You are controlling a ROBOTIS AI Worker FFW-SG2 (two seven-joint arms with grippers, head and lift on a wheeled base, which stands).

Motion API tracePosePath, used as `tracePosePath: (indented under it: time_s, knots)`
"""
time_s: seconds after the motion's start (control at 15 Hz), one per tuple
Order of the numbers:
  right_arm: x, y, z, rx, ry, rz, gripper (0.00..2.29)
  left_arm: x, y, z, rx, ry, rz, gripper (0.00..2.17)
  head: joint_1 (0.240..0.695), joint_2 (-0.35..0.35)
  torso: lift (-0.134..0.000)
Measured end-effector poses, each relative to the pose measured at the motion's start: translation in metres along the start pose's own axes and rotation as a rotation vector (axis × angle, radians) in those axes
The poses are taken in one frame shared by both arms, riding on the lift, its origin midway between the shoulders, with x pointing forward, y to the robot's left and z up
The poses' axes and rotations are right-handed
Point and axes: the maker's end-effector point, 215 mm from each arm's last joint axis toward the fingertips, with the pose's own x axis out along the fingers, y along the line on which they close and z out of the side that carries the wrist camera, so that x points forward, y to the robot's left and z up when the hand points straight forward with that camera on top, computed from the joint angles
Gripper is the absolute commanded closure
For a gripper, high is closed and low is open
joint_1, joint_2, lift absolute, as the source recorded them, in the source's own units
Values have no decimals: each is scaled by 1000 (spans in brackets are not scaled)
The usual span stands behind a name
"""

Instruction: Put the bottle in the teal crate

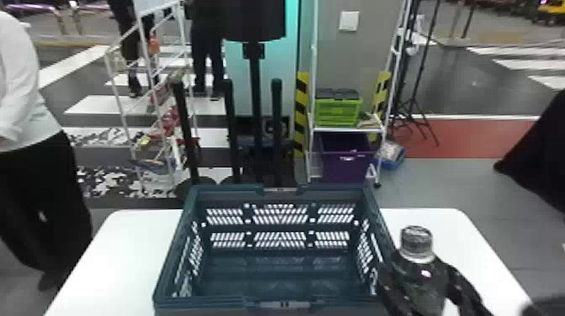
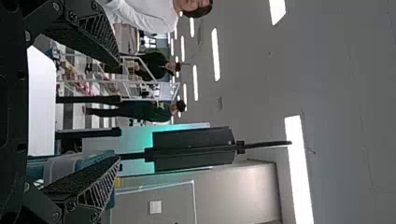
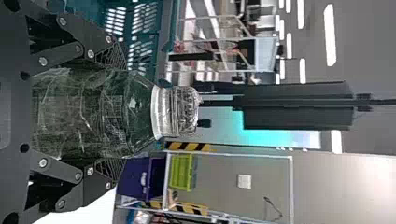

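At lower right of the head view, the right claw (image 1: pixel 420 271) pinches a glossy, round-capped bottle (image 1: pixel 422 290) beside the slotted teal crate (image 1: pixel 227 196); the left claw (image 2: pixel 116 112) is spread.

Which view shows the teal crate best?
The head view: it looks down into the crate, showing its open top and slotted walls. The right wrist view shows part of a wall; the left wrist view, a small piece.

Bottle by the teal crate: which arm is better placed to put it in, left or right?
Right, I'd judge: its fingers hold the bottle beside the crate, while the left gripper is open and empty.
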Motion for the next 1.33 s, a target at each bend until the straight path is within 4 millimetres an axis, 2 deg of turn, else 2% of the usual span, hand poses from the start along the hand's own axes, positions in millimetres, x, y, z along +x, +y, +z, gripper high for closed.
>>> tracePosePath:
  time_s: [0.2, 0.53, 0.8, 1.07, 1.33]
  knots:
    - [31, 14, -7, -42, 170, 15, 1848, 0, 0, -1, 0, 2, 0, 191, 499, 0, 0]
    - [67, 53, 16, -141, 281, 82, 1848, -5, 3, -1, 1, 2, 5, 191, 499, 0, 0]
    - [100, 73, 1, -170, 388, 126, 1848, -5, 5, -3, 1, 0, 10, 191, 499, 0, 0]
    - [141, 91, -3, -158, 435, 166, 1848, -4, 8, -3, 3, -2, 14, 191, 499, 0, 0]
    - [178, 113, -28, -133, 509, 218, 1848, -3, 14, -4, 3, -2, 22, 191, 499, 0, 0]
